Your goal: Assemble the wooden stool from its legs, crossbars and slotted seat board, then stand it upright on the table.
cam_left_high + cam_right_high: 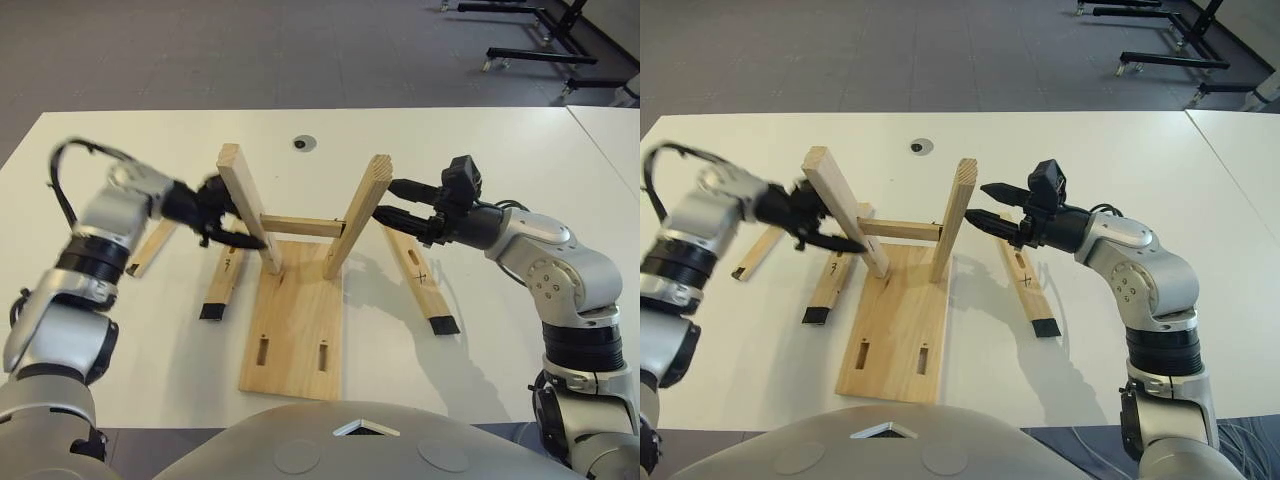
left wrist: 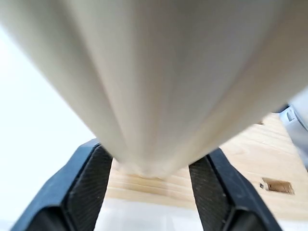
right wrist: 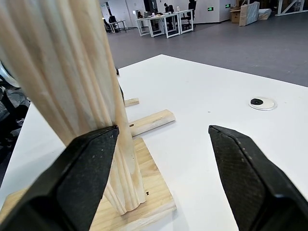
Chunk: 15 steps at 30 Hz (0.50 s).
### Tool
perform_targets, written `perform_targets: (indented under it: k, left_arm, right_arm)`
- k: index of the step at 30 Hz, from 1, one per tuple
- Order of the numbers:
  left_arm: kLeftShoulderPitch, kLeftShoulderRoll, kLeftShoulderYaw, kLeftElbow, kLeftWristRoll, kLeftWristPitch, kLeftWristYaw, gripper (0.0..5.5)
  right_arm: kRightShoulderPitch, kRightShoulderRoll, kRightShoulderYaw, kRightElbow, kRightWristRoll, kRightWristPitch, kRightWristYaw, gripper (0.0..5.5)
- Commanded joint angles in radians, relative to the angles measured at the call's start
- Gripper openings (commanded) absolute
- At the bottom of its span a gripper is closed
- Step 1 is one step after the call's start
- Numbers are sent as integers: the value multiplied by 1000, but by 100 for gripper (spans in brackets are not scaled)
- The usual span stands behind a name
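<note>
Pale wood is what the slotted seat board [image 1: 295, 330] is made of, and it is laid flat on the white table [image 1: 480, 150]. Two legs are stood in the board's far end, and both are tilted outward from each other. The left leg [image 1: 238, 182] and the right leg [image 1: 357, 215] are joined above the board by a short crossbar [image 1: 300, 226]. Two rectangular slots [image 1: 262, 350] are left open at the board's near end.

The left gripper [image 1: 238, 218] is placed at the board's far left corner and is opening around the left leg. In the left wrist view its ribbed pads [image 2: 89, 187] are on either side of that leg. The right gripper [image 1: 386, 198] is held just off the board's far right corner with its fingers spread wide. One finger [image 3: 91, 168] is set against the right leg, while the other finger [image 3: 240, 163] is kept well apart from it.

A black-tipped loose leg [image 1: 222, 282] is laid just left of the board, and a further wooden piece [image 1: 152, 246] is laid beyond it. Another black-tipped leg [image 1: 420, 275] is laid to the board's right, below the right gripper.
</note>
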Motion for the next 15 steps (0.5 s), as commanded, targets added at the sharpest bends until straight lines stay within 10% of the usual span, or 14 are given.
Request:
perform_targets:
  k: [1, 15]
  left_arm:
    - [-18, -36, 61, -20, 26, -20, 24, 317]
    - [367, 81, 558, -501, -202, 116, 241, 322]
  right_arm:
    - [-45, -2, 17, 12, 6, -22, 34, 345]
    - [-170, -144, -165, 247, 7, -100, 115, 345]
